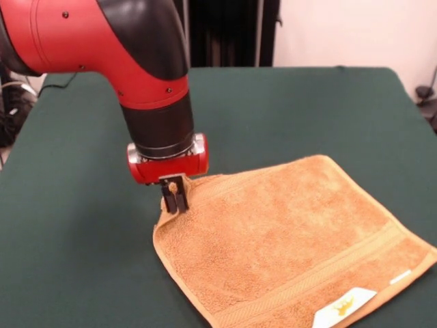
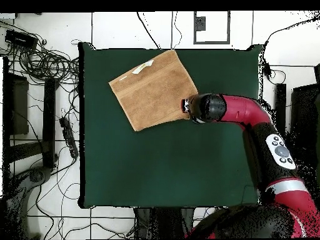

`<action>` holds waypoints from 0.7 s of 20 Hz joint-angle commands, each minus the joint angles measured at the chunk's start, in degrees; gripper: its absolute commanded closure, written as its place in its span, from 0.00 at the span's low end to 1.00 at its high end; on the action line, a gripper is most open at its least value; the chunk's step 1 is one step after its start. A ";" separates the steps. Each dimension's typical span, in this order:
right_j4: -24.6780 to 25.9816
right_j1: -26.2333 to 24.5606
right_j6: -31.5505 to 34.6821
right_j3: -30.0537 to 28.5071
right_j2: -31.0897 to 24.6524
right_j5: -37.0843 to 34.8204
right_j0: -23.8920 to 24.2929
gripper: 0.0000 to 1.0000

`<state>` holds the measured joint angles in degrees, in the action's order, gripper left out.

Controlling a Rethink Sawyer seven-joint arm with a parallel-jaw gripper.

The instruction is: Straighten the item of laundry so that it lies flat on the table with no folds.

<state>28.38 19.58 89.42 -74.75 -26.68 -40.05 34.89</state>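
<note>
On a broad rectangular counter (image 1: pixel 82 225) draped in dark green cloth, a red and black robot arm (image 1: pixel 136 61) reaches down from the upper left of the front view. Its black end effector (image 1: pixel 175 197) sits at the towel's left corner, fingers drawn together and clamped on a pinch of cloth that pokes up between them. Spreading to the right of that corner lies the small square orange-tan terry towel (image 1: pixel 287 239), spread out almost flat on the counter, with only the gripped corner raised and slightly curled. Woven border bands run along its near edge, where a white label (image 1: pixel 345 305) with a yellow mark rests at the lower right. From overhead, the towel (image 2: pixel 153 89) sits skewed near one corner of the counter (image 2: pixel 169 162), the end effector's end of the arm (image 2: pixel 206 107) covering one towel corner.
</note>
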 commanded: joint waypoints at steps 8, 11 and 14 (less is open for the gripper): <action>3.62 -2.45 -29.76 9.70 -9.11 -15.36 -2.27 1.00; 3.63 -3.03 -32.20 11.68 -9.59 -17.02 -2.60 1.00; 3.58 -3.70 -33.68 13.42 -9.80 -18.39 -2.99 1.00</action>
<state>30.12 17.41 76.11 -67.06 -29.85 -51.05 34.71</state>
